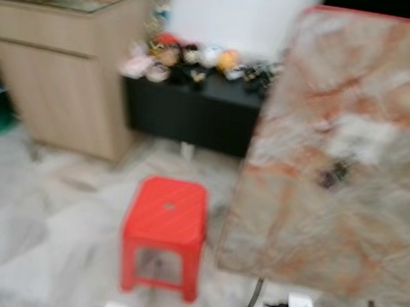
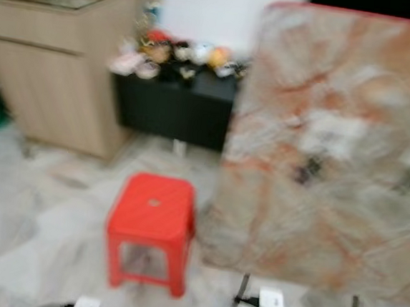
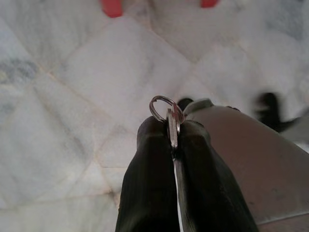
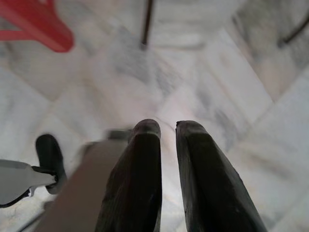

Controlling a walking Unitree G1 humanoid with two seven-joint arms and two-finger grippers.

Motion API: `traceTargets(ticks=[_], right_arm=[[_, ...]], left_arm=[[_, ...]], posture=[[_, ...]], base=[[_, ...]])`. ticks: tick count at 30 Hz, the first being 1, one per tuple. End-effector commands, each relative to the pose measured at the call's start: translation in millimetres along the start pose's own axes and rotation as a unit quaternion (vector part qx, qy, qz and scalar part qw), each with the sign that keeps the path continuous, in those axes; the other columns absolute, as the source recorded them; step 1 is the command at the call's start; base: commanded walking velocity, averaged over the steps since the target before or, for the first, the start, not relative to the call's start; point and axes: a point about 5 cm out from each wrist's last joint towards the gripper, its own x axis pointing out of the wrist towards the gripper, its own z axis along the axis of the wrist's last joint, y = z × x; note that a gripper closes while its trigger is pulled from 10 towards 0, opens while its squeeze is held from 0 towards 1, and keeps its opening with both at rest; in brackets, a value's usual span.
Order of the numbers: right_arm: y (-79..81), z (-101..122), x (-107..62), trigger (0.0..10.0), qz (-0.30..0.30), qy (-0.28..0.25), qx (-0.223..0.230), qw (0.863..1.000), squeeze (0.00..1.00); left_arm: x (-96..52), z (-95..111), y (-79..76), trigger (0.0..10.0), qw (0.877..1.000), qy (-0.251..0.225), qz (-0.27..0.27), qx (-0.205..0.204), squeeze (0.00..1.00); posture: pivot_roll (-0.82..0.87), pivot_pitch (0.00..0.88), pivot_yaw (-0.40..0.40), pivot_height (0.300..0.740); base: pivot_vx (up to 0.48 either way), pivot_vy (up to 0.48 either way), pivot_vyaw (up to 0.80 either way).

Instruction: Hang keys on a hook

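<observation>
Your left end effector (image 3: 173, 133) hangs over the pale marble floor (image 3: 72, 96), clenched on the key (image 3: 172, 126); its blade sits pinched between the two black fingers and the ring (image 3: 163, 107) pokes out just past the tips at 12 o'clock. Your right end effector (image 4: 166, 126) is empty, its fingers parted by a narrow gap. Ahead, you have open floor at 9 o'clock of the red stool (image 1: 165, 225). At 3 o'clock of the stool, close beside it, stands the marble-patterned worktop (image 1: 342, 151), its near edge blurred. Farther off sit a wooden cabinet (image 1: 61, 76) at 10 o'clock and a low black shelf (image 1: 194, 113) carrying small figures (image 1: 192, 59).
</observation>
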Motion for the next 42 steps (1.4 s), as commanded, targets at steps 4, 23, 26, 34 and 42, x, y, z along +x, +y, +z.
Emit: traceTargets(ticks=[4, 23, 26, 34, 42], right_arm=[[-2.5, 5.2, 0.0, 10.0, -0.007, -0.014, 0.015, 1.000, 0.00], [1.0, 5.8, 0.1, 10.0, 0.003, -0.019, 0.016, 1.000, 0.00], [0.8, 6.0, 0.1, 10.0, 0.003, -0.019, 0.016, 1.000, 0.00], [0.4, 7.1, 0.1, 10.0, 0.002, -0.019, 0.016, 1.000, 0.00], [0.1, 7.1, 0.1, 10.0, 0.001, -0.019, 0.017, 1.000, 0.00]], left_arm=[[-0.5, -5.3, -6.1, 10.0, 1.000, 0.011, -0.012, 0.012, 0.00], [-0.9, -7.9, -3.1, 10.0, 1.000, 0.018, -0.013, 0.021, 0.00], [-0.9, -8.1, -2.9, 10.0, 0.999, 0.020, -0.013, 0.025, 0.00], [-0.8, -8.0, -2.6, 10.0, 0.999, 0.020, -0.013, 0.021, 0.00], [-0.9, -8.8, -2.6, 10.0, 1.000, 0.022, -0.012, 0.018, 0.00]], posture=[[0.01, 0.000, 0.000, 0.740], [0.01, 0.000, 0.007, 0.740], [0.01, 0.000, 0.007, 0.740], [0.01, 0.000, 0.004, 0.740], [0.01, 0.000, 0.003, 0.740]], base=[[0.000, -0.480, 0.00], [0.000, -0.480, 0.00], [0.000, -0.480, 0.00], [0.000, -0.480, 0.00], [0.000, -0.480, 0.00]])
